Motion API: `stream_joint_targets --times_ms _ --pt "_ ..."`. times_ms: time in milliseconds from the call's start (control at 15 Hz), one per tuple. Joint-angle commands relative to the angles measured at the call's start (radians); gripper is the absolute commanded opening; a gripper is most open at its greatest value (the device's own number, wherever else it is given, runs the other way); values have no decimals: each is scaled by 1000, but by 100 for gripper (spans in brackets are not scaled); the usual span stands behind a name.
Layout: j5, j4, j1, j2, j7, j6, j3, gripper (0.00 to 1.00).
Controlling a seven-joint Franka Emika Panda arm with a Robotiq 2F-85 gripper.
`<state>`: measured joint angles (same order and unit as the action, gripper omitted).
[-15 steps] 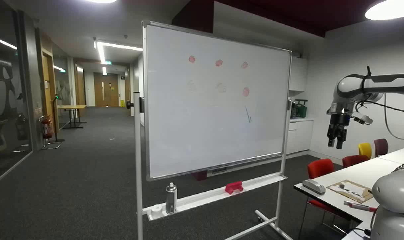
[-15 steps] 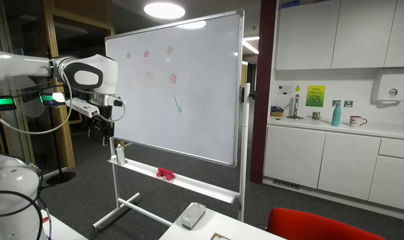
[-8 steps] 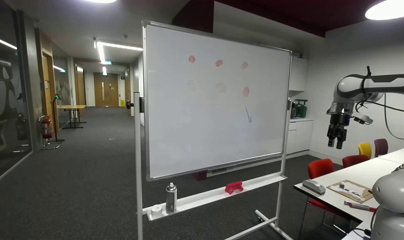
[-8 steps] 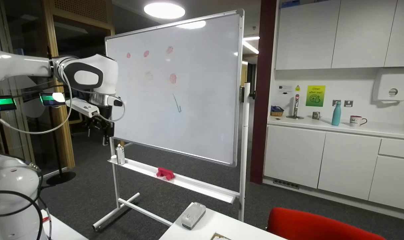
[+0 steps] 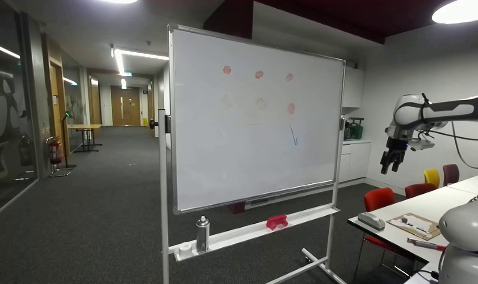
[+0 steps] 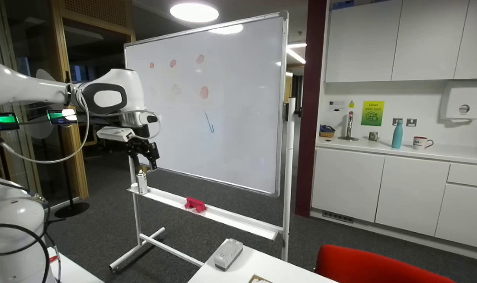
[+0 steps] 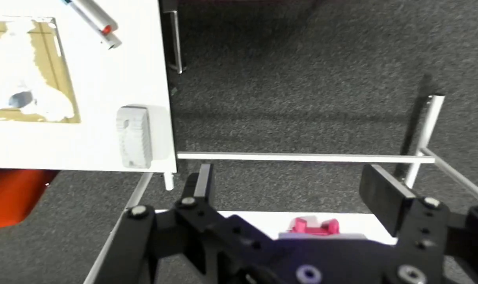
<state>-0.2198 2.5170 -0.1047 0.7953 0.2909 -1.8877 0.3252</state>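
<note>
the tool [image 7: 288,183] is held in mid-air, pointed down at a slight tilt, with its two fingers [image 7: 203,180] spread wide apart. between them, in the wrist view, dark carpet [image 7: 286,118] and part of a white ledge [image 7: 262,220] are seen below. near the tool, the whiteboard [image 5: 239,157] is stood upright on its frame [image 5: 163,197], and a gap between the two is shown in an exterior view. its face is marked with faint red blotches [image 5: 259,74] and one thin blue stroke [image 5: 293,136]. on the ledge under the whiteboard, a red bracket [image 5: 277,222] is set, and toward one end a spray can [image 5: 202,236] is placed upright just beside a white roll [image 5: 185,249]. on the white bench [image 7: 144,67], a grey box [image 7: 134,136] is placed near the corner, while pens [image 7: 91,15] and a brown board [image 7: 51,59] with white patches are laid farther in. a red chair [image 6: 376,265] is stood beside the bench.
</note>
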Motion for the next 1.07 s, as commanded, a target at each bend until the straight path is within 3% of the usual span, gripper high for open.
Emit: stream_joint_targets --times_ms 0,200,267,467,533,600,667,1000 --pt "-80 14 -51 -145 40 -197 47 100" --pt "-42 -27 -72 -335 57 -275 123 100" --pt "-43 -50 -37 -402 55 -284 186 100" --pt "18 -133 -4 -583 86 -257 284 100" --pt "85 -161 -55 -630 133 -227 241 100" --pt "133 -179 -52 -630 153 -184 233 100" --pt "72 -92 -100 -563 112 -256 201 100" --pt "126 -159 -102 -637 131 -216 178 100"
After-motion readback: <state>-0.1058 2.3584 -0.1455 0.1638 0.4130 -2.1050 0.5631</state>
